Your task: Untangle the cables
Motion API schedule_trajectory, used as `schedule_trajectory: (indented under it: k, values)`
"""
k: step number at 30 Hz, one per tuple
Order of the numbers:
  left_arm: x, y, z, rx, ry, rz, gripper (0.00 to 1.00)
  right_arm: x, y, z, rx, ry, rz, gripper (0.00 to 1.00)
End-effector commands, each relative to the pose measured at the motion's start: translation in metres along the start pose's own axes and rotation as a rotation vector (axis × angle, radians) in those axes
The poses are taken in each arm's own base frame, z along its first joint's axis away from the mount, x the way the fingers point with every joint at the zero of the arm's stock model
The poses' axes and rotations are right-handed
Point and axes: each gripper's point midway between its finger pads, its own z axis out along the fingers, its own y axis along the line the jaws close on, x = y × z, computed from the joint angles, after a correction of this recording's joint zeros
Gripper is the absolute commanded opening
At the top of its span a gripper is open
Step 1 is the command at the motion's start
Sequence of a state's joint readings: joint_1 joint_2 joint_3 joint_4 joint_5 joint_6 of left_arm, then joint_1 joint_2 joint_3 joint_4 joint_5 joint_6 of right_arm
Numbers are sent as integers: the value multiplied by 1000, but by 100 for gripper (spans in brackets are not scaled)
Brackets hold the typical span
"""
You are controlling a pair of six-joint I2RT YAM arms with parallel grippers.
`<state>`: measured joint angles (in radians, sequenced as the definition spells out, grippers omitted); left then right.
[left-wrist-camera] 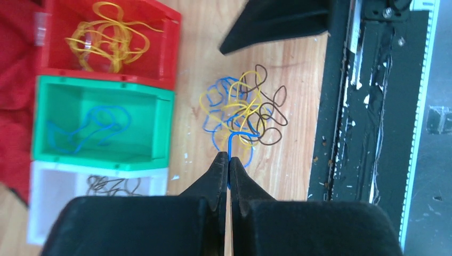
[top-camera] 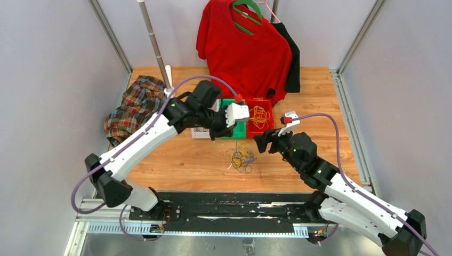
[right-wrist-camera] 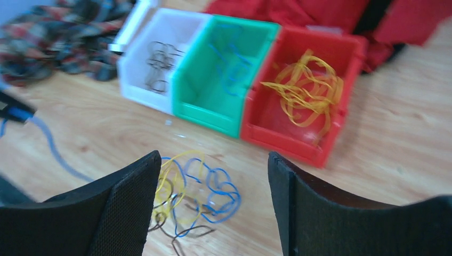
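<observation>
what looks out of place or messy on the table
A mixed knot of blue, yellow and dark cables lies loose on the table beside the bins, unsorted. The left gripper pinches one blue strand.

1. A red shirt [top-camera: 245, 48] hangs on a green hanger [top-camera: 255, 9], with a black garment [top-camera: 293, 58] behind it.
2. A plaid cloth [top-camera: 133, 104] lies crumpled at the tabletop's [top-camera: 181, 160] left.
3. A white bin [right-wrist-camera: 144, 90], green bin [right-wrist-camera: 208, 114] and red bin [right-wrist-camera: 288, 141] stand in a row, touching.
</observation>
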<state>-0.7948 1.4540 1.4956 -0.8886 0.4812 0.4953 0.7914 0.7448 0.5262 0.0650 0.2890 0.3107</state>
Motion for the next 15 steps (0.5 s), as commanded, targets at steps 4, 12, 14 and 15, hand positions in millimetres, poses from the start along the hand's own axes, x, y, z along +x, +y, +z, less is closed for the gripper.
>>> schedule_trajectory:
  k: [4, 12, 14, 15]
  values:
    - [-49, 1, -73, -149, -125, 19, 0, -68, 81, -21, -363, -160, -35, 74]
    - [-60, 0, -110, -253, -169, 43, 0, -90, 156, -31, -538, -223, -133, 74]
    - [-59, -1, -113, -256, -166, 46, 0, -90, 173, -29, -570, -229, -158, 74]
    - [-59, -3, -115, -257, -167, 47, 1, -88, 179, -23, -568, -226, -165, 74]
